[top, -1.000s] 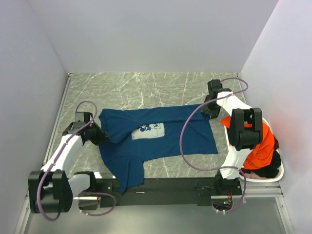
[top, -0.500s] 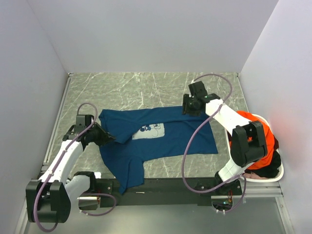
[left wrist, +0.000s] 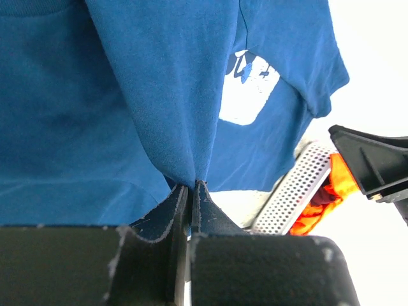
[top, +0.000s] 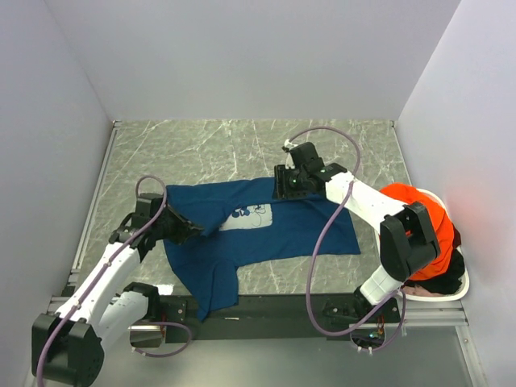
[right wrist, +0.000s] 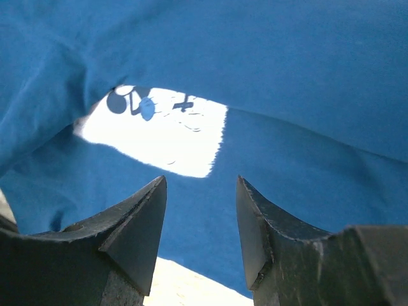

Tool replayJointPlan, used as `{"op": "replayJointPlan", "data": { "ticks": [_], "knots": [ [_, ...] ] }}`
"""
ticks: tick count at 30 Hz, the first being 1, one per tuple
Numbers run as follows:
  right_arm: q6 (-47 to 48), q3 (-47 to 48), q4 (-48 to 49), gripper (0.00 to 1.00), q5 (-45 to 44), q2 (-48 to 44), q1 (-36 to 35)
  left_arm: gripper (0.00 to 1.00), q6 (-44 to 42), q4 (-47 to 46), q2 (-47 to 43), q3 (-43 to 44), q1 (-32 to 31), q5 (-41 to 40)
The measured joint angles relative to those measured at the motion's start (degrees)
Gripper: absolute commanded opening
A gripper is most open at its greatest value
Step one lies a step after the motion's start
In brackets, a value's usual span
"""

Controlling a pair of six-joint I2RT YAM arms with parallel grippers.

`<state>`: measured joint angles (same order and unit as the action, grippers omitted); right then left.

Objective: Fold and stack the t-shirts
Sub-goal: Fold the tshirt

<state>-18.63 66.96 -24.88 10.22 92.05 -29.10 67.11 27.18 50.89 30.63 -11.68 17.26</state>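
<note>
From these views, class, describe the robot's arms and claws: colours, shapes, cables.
The left arm and right arm have white links and boxy black joints, each trailing a looping mauve cable. The left claw and right claw are black, with two wedge-shaped fingers.

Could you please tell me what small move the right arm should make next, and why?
Probably move the right gripper further left over the navy t-shirt, still open. Its jaws stand open over the cloth with nothing between them, while the left gripper is shut on a pinch of the same shirt, so a second hold seems needed before folding.
</note>
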Motion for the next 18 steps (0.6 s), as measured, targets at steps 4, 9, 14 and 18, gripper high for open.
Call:
{"op": "replayJointPlan", "data": {
  "ticks": [4, 9, 14, 18],
  "knots": [
    [0.81, -0.17, 1.11, 0.55, 1.68, 0.0, -1.86, 0.05, 2.12, -0.2, -1.49, -1.03, -0.74, -0.81],
    [1.62, -0.66, 1.95, 0.55, 3.13, 0.24, -4.5, 0.16, 4.24, -1.64, -2.1, -3.8, -2.34, -0.87],
    [1.6, -0.66, 3.23, 0.55, 4.11, 1.79, -7.37, 0.5, 5.25, -1.77, -2.01, -5.27, -3.15, -0.9],
    [1.53, -0.66, 4.61, 0.55, 4.48, 3.65, -10.27, 0.69, 4.04, -0.22, -2.14, -4.24, -3.15, -3.58]
  ]
}}
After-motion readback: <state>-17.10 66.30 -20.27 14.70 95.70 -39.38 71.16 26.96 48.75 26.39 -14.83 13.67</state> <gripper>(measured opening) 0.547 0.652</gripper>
